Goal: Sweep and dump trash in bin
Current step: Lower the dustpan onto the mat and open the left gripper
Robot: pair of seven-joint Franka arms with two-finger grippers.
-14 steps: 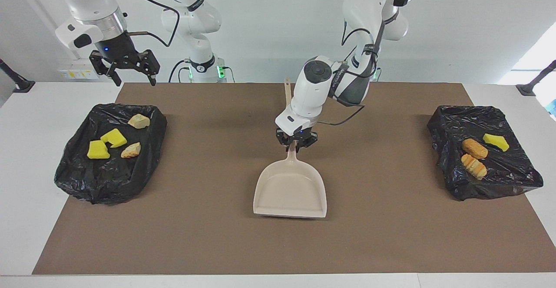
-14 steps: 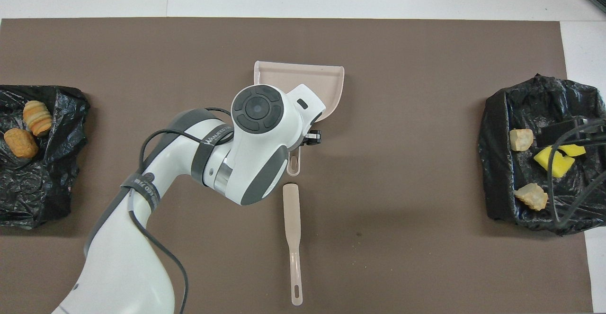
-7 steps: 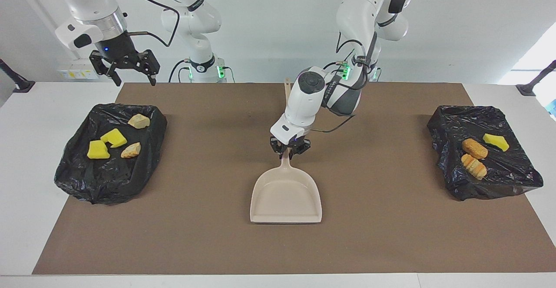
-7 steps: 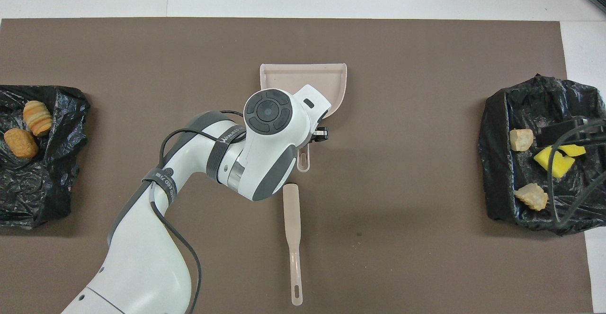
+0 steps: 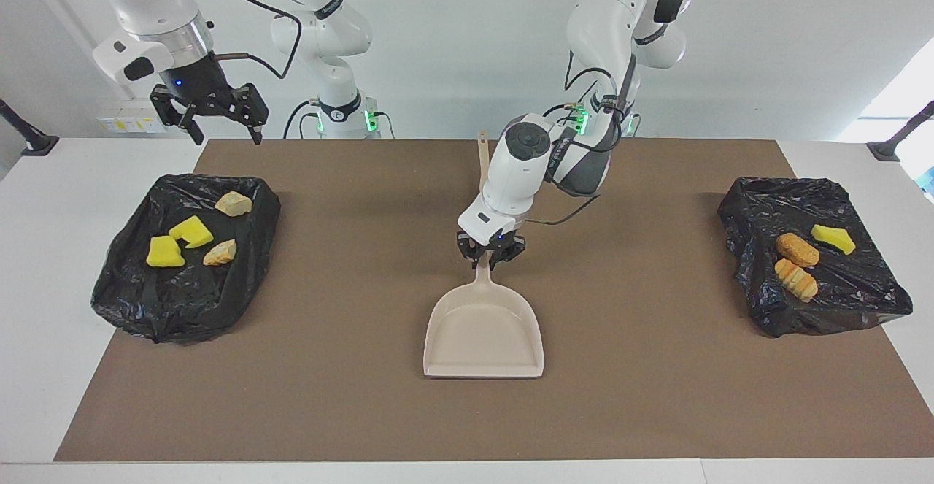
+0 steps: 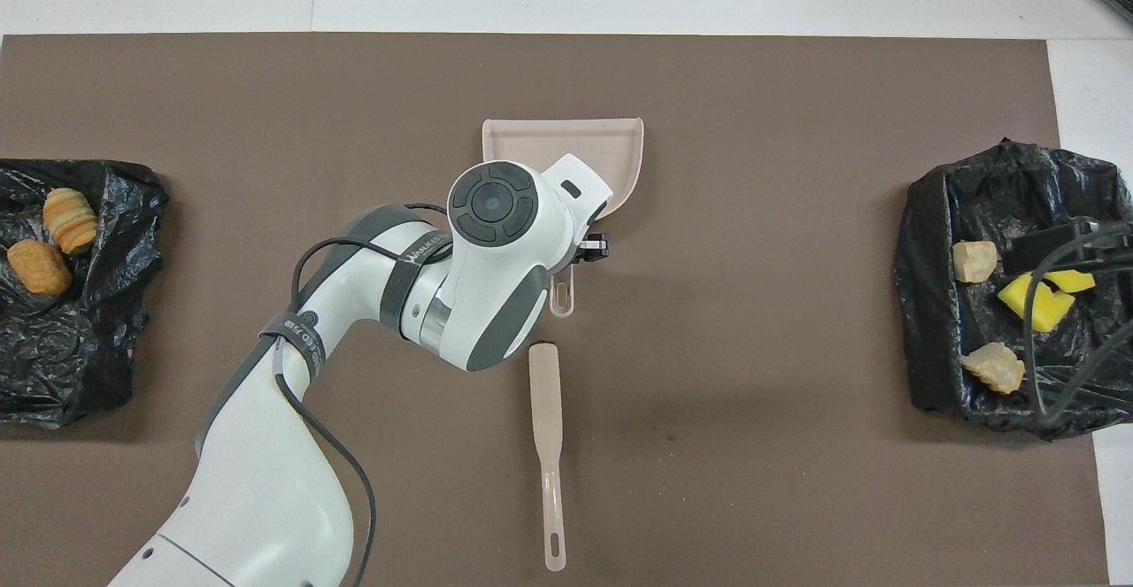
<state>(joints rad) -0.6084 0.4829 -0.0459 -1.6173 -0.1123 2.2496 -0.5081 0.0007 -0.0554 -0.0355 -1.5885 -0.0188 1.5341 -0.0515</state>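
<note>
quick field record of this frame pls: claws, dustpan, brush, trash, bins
left claw: at the dustpan handle, holding it
right claw: open, waiting over the table edge by one bin
dustpan: held just above the mat, empty
brush: lies on the mat, nearer the robots than the dustpan
trash: four scraps in one bin, three in the other bin

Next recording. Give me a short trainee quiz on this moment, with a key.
1. How many scraps lie in the bin at the right arm's end of the table?
2. The left gripper is at: A) the handle of the dustpan; B) the brush; C) a bin.
3. True or false: the dustpan is empty, and the right gripper waits in the air with open jaws.

Key: 1) four; 2) A; 3) true.
</note>
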